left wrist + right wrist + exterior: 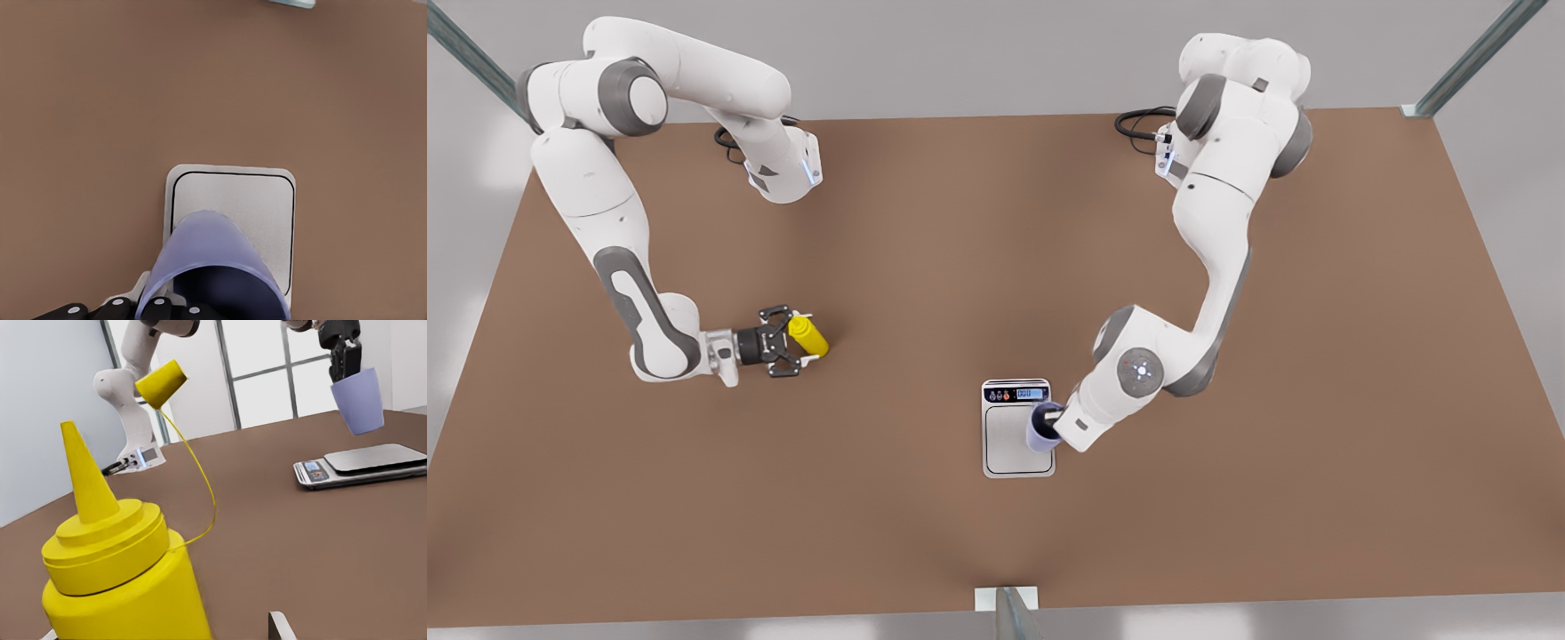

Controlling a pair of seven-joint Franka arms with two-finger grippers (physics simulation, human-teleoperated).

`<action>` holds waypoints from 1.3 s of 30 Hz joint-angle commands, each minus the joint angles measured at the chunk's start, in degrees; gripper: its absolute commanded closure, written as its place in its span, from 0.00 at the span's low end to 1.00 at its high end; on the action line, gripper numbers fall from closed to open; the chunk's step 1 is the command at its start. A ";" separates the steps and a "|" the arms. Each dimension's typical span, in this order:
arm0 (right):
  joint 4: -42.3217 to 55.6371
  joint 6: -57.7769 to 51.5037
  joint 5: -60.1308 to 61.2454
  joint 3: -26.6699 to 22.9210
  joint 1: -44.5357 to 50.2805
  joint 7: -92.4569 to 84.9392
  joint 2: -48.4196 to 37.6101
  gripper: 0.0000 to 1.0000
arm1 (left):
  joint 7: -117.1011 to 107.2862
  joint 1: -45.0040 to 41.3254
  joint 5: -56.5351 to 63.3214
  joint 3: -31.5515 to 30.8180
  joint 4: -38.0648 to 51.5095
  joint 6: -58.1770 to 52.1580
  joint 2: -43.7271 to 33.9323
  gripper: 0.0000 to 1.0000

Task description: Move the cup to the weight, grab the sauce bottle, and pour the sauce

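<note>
The left gripper (1054, 425) grips the rim of the cup (1040, 428), holding it clear above the weight (1017, 429). Across the table (925, 267), on the front view's left, the right gripper (796, 341) brackets the sauce bottle (808, 337); whether it is clamped, I cannot tell.

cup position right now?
The cup hangs above the scale in the left gripper, over the plate's edge toward the front view's right, not yet set down.
</note>
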 commanded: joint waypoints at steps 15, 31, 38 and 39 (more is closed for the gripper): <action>0.09 0.96 0.88 0.00 1.19 1.58 -0.27 0.39 | -0.20 -2.77 1.74 0.00 5.28 -3.70 4.33 0.00; 2.55 1.23 0.88 5.36 1.72 13.27 -5.80 0.53 | -1.17 -3.39 1.74 0.08 5.28 -3.52 4.59 0.00; 13.88 7.56 -0.61 7.12 13.67 30.93 -6.77 0.53 | -2.40 -3.39 1.66 0.08 5.28 -5.46 3.97 0.00; 14.94 7.73 -0.97 7.03 15.52 33.05 -6.77 0.53 | -2.40 -3.39 1.66 0.08 5.28 -5.55 3.97 0.00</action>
